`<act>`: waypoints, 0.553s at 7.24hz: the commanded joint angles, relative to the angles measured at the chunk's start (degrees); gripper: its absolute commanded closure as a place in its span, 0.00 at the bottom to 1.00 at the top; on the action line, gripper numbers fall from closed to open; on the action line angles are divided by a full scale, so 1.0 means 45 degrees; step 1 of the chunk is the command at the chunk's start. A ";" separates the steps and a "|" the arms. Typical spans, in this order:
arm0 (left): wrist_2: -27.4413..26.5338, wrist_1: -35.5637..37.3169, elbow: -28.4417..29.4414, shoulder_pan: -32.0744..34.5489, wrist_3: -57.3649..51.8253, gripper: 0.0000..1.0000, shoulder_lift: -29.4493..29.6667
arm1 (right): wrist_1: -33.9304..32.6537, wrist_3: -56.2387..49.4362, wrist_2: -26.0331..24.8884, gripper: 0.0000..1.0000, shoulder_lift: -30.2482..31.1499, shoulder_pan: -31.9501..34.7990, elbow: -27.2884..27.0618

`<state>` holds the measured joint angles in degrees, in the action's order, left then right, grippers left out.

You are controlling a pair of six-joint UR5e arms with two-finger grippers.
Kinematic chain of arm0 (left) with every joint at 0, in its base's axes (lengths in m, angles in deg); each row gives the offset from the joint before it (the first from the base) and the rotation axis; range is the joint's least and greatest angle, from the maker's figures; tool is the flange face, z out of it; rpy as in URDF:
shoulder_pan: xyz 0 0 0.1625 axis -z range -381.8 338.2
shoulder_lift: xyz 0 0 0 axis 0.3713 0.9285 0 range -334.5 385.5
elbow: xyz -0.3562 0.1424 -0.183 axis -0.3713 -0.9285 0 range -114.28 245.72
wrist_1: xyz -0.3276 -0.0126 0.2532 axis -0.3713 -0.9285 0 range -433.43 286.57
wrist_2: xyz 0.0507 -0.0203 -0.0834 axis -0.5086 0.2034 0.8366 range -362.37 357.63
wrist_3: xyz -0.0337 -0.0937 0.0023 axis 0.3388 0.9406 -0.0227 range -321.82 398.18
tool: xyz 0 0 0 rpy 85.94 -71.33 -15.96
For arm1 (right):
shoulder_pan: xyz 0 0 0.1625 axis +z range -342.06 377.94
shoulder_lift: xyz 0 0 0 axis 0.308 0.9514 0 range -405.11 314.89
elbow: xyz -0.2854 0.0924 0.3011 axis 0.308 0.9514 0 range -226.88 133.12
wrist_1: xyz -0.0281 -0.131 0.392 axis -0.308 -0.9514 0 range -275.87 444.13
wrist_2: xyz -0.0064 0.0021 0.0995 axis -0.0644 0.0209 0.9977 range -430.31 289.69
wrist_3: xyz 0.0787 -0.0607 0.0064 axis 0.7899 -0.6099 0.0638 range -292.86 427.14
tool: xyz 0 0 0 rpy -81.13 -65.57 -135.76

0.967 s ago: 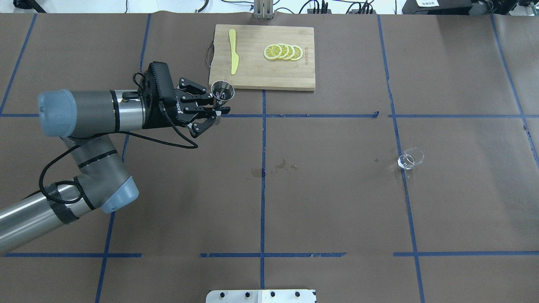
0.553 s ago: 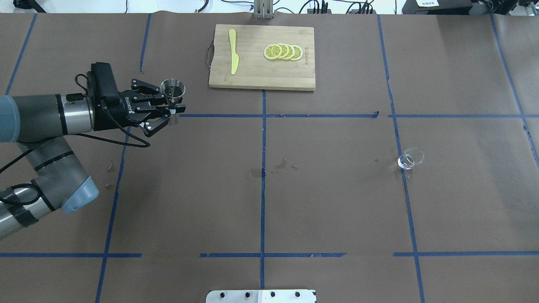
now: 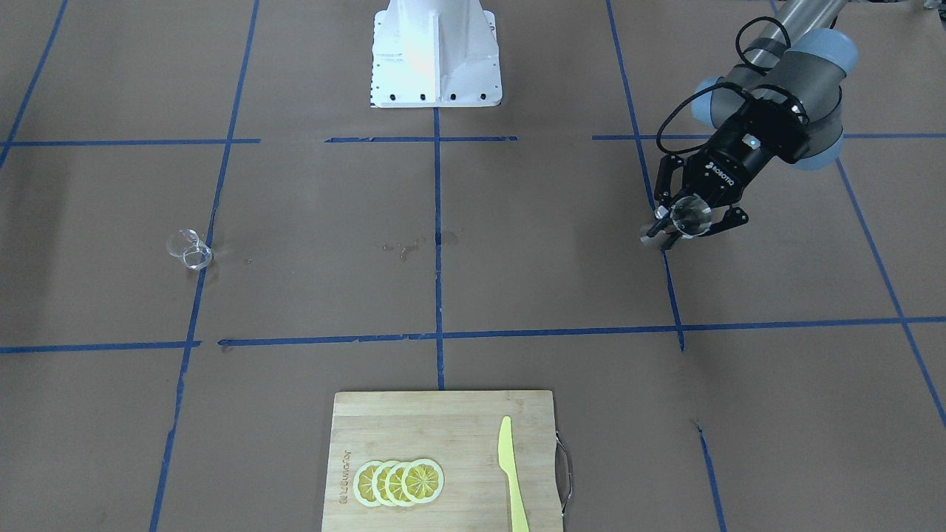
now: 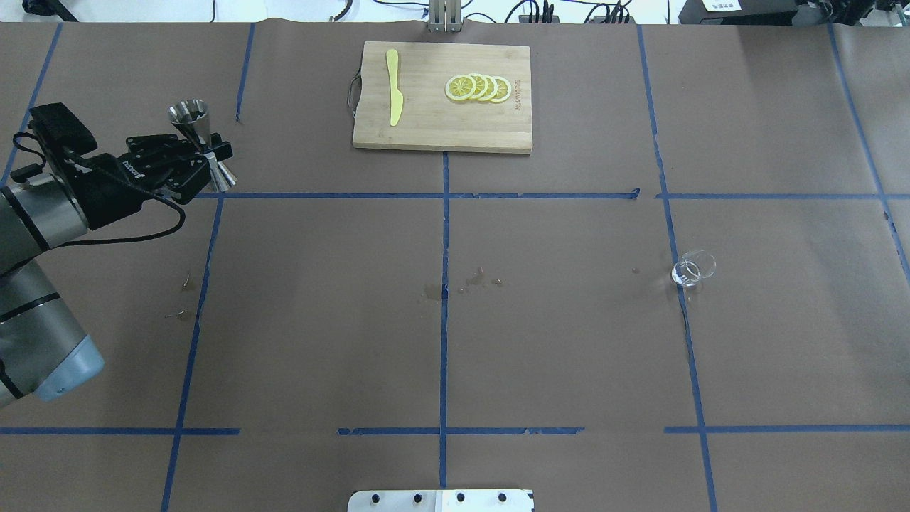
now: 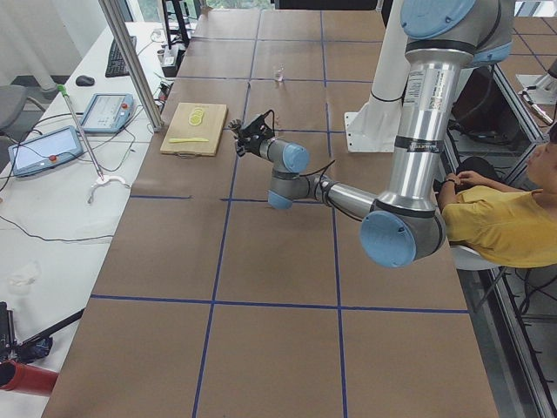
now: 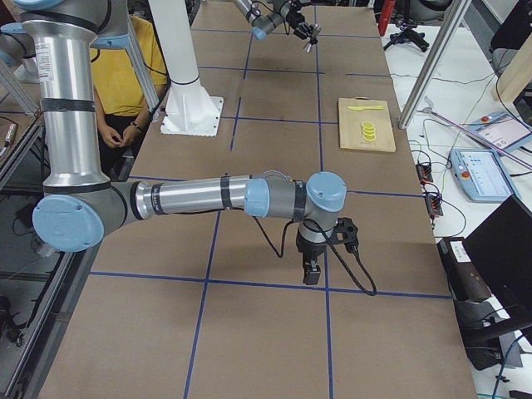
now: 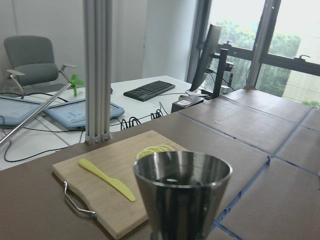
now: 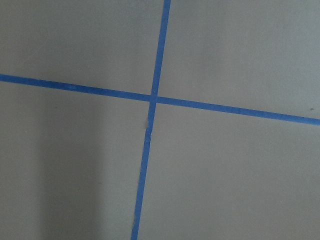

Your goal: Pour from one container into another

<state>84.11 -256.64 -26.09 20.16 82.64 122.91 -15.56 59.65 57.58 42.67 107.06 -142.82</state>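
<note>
Steel is what my left gripper point(image 4: 213, 153) has: its fingers are clamped on the narrow waist of the jigger point(image 4: 190, 117), which stands upright well above the table, off the handle end of the cutting board point(image 4: 441, 121). The wrist view shows a dark interior with a glint; I cannot tell whether that is liquid. The glass cup point(image 4: 693, 270) stands alone, well beyond the board's other end and nearer my base.

I judge this step to be carrying or setting down the jigger. I should keep the rim level, move without jerks, lower until the small base sits flat, and only then let go, since that shape tips easily.

My right gripper point(image 6: 312, 270) hangs over bare table, far from the board; whether its fingers are apart I cannot tell.

Brown paper point(image 4: 554, 341) gridded with blue tape point(image 4: 443, 341) covers the table, with damp spots point(image 4: 476, 279) nearer me than the board. On the board lie a yellow knife point(image 4: 393, 85) and lemon slices point(image 4: 478, 87). Beyond it are a metal post point(image 7: 97, 70), a keyboard point(image 7: 149, 90), a chair point(image 7: 32, 65) and windows point(image 7: 285, 45).
</note>
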 commanded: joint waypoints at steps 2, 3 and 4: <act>-0.4632 0.2594 -0.0688 -0.1348 0.1328 1.00 -0.0514 | 0.0023 0.0003 -0.0001 0.00 -0.0014 -0.0001 0.0010; -0.5131 0.4522 -0.1273 -0.1528 0.1833 1.00 -0.0572 | 0.0042 0.0022 -0.0001 0.00 -0.0014 0.0018 -0.0009; -0.5871 0.5566 -0.1318 -0.1762 0.2418 1.00 -0.0592 | 0.0042 0.0023 -0.0001 0.00 -0.0014 -0.0001 -0.0009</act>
<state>62.20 -239.06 -30.68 13.73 90.54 120.44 -15.39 59.72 57.57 42.61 107.08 -142.82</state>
